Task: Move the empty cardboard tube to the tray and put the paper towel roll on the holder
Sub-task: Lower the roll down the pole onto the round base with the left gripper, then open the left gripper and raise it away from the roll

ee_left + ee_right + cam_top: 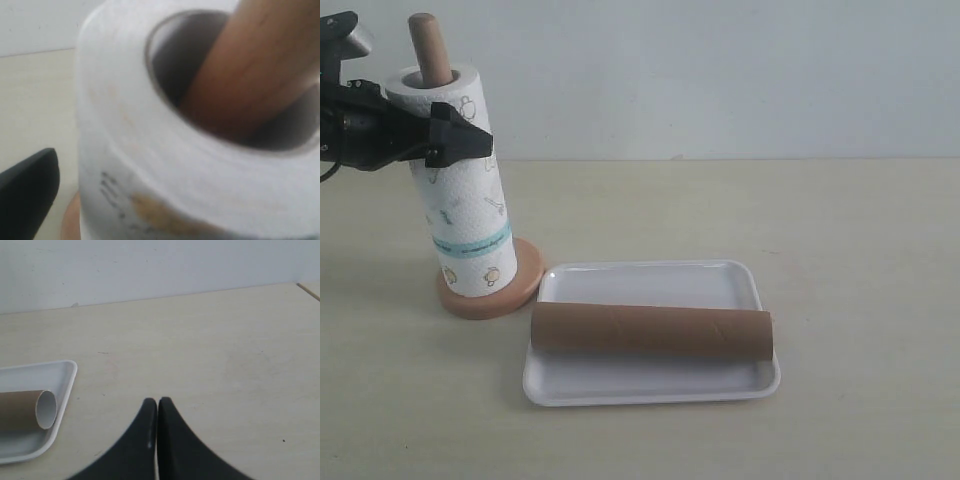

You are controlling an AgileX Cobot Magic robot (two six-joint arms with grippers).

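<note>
The paper towel roll [465, 210] stands upright on the holder [525, 278], with the dowel's rounded top [428, 45] poking out of its core. My left gripper [460, 140] straddles the roll's upper part. In the left wrist view one black finger [30, 195] stands a little off the roll [165, 165], so the jaws are open. The empty cardboard tube [650, 331] lies lengthwise across the white tray [650, 283]. My right gripper [157, 401] is shut and empty over bare table, with the tube's end [45, 409] and the tray's corner [65, 375] off to one side.
The tray sits just right of the holder's base. A pale wall runs along the back of the light wooden table [860, 260]. The right arm does not show in the exterior view.
</note>
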